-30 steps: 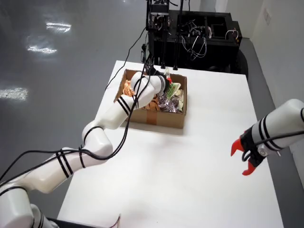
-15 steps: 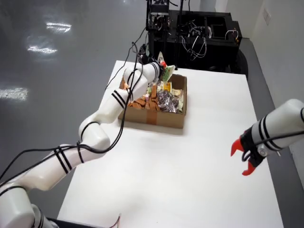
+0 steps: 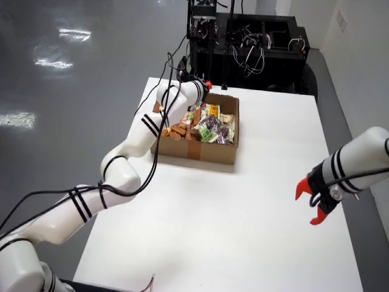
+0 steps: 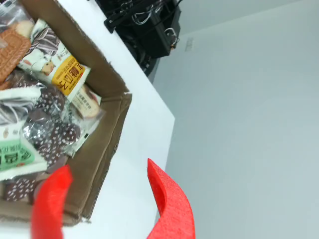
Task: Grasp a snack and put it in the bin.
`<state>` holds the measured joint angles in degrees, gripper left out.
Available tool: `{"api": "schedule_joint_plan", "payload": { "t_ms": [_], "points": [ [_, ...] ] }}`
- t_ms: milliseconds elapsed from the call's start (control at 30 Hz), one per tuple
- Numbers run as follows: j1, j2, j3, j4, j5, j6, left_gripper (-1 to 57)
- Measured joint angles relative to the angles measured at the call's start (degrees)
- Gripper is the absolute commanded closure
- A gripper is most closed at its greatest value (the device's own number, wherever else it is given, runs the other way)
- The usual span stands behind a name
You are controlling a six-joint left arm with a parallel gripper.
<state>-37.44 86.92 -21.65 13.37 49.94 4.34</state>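
Observation:
An open cardboard box full of wrapped snacks stands on the white table. The working arm reaches from the left in the view from above, and its gripper hangs over the box's far edge, mostly hidden by the wrist. In the view that rides on the gripper, the gripper is open, with red fingers spread and nothing between them. Under it lie the box wall, a yellow packet, chocolate cookies and a green packet.
A second arm with an open red gripper hangs at the right of the view from above. Black equipment with cables stands behind the table's far edge. No separate bin shows in either view.

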Motion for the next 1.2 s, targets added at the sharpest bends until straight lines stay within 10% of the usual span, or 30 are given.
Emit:
{"api": "schedule_joint_plan", "payload": {
  "t_ms": [500, 1200],
  "points": [
    [-5.10, 0.00, -6.78, 0.97, 17.80, 2.71, 52.7],
    [-17.26, -5.88, -7.60, 2.54, 27.80, 1.55, 57.1]
  ]
}}
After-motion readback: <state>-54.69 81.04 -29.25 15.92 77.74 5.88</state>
